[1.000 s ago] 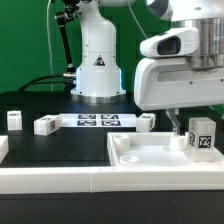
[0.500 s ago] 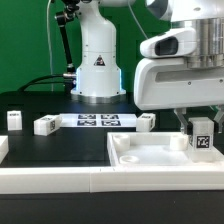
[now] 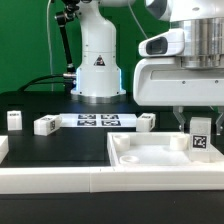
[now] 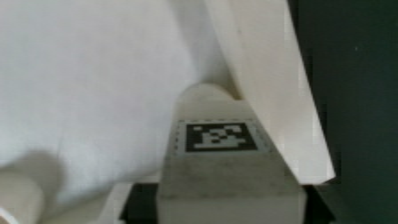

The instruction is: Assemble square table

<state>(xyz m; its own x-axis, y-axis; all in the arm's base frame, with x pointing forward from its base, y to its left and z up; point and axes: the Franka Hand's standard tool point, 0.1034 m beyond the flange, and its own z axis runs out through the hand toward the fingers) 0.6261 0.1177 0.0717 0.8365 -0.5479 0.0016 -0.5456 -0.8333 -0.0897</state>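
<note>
Gripping a tagged leg (image 3: 201, 140) inside the square top (image 3: 150, 156)

The tool (image 3: 200, 128) is closed narrowly on the white leg, which stands upright just inside the top's near corner on the exterior view's right. The leg's black-and-white square tag (image 4: 217, 136) is a pattern, not letters.

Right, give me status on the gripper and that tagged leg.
Gripper shut on tagged leg. Leg upright at table top corner, exterior view's right. Other legs sit well behind, nothing blocking.
</note>
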